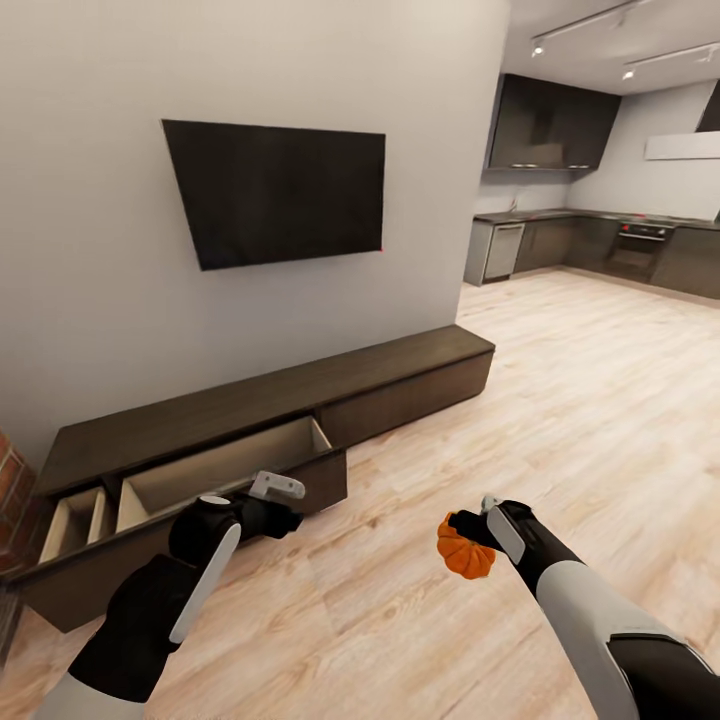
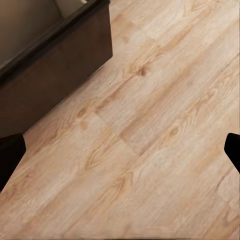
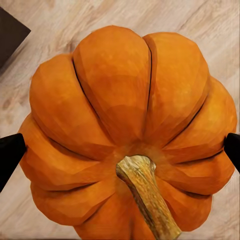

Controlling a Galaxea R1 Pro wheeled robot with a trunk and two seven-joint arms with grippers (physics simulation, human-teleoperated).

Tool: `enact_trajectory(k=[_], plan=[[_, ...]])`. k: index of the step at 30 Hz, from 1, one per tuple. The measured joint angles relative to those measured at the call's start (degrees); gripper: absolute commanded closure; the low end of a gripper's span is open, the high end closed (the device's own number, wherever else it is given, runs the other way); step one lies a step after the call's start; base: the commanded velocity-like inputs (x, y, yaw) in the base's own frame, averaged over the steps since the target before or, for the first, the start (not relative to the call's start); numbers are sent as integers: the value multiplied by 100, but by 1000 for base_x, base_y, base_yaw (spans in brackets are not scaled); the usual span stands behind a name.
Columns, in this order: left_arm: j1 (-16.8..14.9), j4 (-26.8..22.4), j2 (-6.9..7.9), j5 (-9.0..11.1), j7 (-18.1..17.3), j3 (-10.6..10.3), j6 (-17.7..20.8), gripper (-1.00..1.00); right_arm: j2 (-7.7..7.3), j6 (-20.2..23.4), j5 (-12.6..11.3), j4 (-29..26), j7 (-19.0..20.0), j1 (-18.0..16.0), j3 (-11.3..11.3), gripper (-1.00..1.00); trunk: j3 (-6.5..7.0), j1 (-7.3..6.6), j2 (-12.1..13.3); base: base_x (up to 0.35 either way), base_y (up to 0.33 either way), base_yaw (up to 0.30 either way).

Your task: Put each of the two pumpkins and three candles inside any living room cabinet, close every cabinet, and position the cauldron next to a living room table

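Observation:
An orange ribbed pumpkin (image 1: 466, 549) hangs above the wood floor, held in my right gripper (image 1: 478, 530), which is shut on it. In the right wrist view the pumpkin (image 3: 130, 125) sits between the dark fingertips (image 3: 10, 152), stem toward the camera. The long dark-brown cabinet (image 1: 400, 385) runs along the white wall under the TV, with two drawers pulled out; the larger drawer (image 1: 225, 465) shows a pale bare interior. My left gripper (image 1: 275, 490) hovers open just in front of that drawer. The left wrist view shows the drawer's dark corner (image 2: 60, 60) and floor.
A black TV (image 1: 280, 190) hangs on the wall above the cabinet. A brick edge (image 1: 12, 490) stands at the far left. Dark grey kitchen cupboards (image 1: 600, 240) lie far back right. Pale wood floor (image 1: 560, 400) stretches wide to the right.

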Motion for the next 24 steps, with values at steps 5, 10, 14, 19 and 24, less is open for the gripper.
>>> enact_trajectory(k=[5, 10, 14, 19, 24], plan=[[-12, 121, 1, 19, -2, 11, 0, -100, 29, -1, -3, 1, -1, 0, 3, 100, 90, -110, 201, 0, 0, 288], [-17, 171, -1, 23, -4, 12, 0, -100, 35, 0, 9, 1, -2, 0, 4, 100, 179, -220, 401, 0, 0, 291], [-29, 247, -1, 24, -8, 25, 0, -100, 36, 0, 11, 1, -2, 1, 4, 100, 251, -308, 562, 0, 0, 291], [-60, 380, -1, 57, -10, 101, 0, -100, 36, 1, 12, 2, -2, 1, 4, 100, 341, -417, 762, 0, 0, 291], [-90, 613, 9, 208, -10, 1062, 0, -100, 36, 0, 12, 6, -1, 1, 4, 100, 431, -527, 963, 0, 0, 291]])
